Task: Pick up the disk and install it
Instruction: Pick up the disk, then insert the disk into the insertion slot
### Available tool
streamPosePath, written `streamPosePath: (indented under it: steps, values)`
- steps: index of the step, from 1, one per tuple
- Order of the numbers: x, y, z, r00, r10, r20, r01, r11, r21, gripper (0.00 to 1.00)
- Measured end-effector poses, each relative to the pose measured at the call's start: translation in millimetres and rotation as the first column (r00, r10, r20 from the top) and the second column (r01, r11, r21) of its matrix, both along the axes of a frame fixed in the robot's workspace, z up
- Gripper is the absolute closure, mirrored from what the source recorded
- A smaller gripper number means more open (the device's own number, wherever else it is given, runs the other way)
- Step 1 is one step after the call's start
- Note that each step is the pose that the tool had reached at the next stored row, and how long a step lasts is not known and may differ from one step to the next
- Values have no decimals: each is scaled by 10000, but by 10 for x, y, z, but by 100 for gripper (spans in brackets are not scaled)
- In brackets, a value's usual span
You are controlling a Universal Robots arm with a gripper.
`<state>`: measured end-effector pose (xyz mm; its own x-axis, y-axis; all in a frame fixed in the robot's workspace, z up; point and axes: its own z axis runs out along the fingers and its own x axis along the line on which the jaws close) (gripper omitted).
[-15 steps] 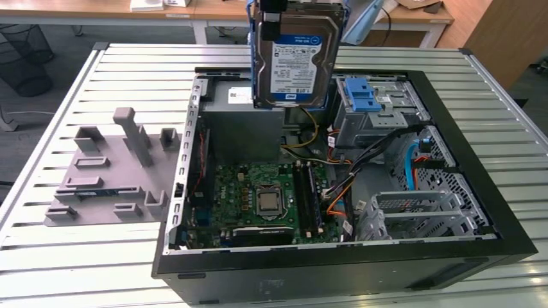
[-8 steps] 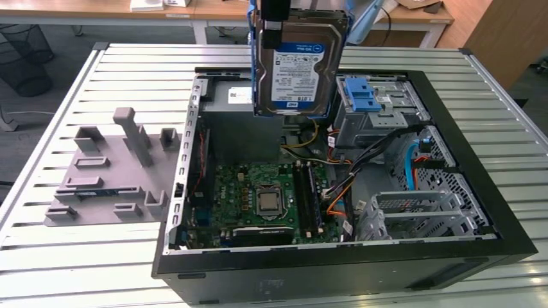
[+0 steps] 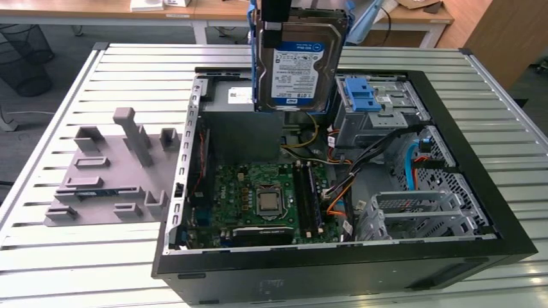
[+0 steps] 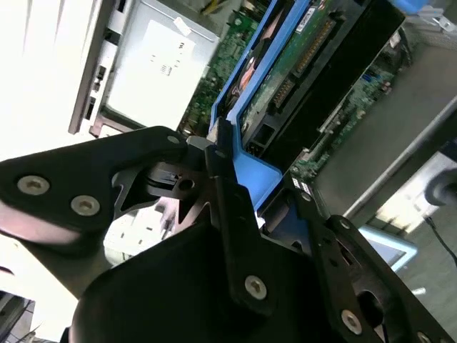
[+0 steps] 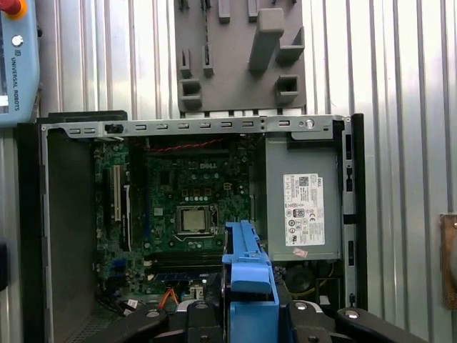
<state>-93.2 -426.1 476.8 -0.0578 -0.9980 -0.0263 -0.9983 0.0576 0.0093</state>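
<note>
The disk point(image 3: 299, 58), a silver drive with a white-and-blue label in a blue carrier frame, hangs upright in the air above the back of the open computer case point(image 3: 479, 247). My gripper point(image 3: 276, 14) grips it from above, shut on the carrier's top edge. In the second wrist view the black fingers point(image 4: 228, 214) clamp the blue frame point(image 4: 260, 175), and the disk's green circuit board point(image 4: 300, 64) faces the camera. In the first wrist view the carrier point(image 5: 250, 279) sticks out from the gripper point(image 5: 250, 325), over the motherboard point(image 5: 189, 207).
Inside the case lie the motherboard point(image 3: 265, 192), a grey power-supply box point(image 3: 240, 131), a metal bay with a blue latch point(image 3: 364, 96) and an open drive cage point(image 3: 411, 215). A grey fixture plate point(image 3: 111, 173) sits on the slatted table at the exterior view's left.
</note>
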Motion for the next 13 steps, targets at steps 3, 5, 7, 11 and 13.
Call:
streamPosePath:
  steps: [3, 5, 7, 11, 13]
  values:
    - [6, -22, 0, 10000, 0, 0, 0, 10000, 28, 64]
    - [9, -40, -1, 10000, 0, 0, 0, 10000, 5, 64]
    - [12, -68, -1, 10000, 0, 0, 0, 10000, -52, 64]
    - [13, -87, -1, 10000, -2, 1, 2, 10000, -91, 64]
    - [13, -90, -1, 10000, -1, 0, 1, 10000, -91, 64]
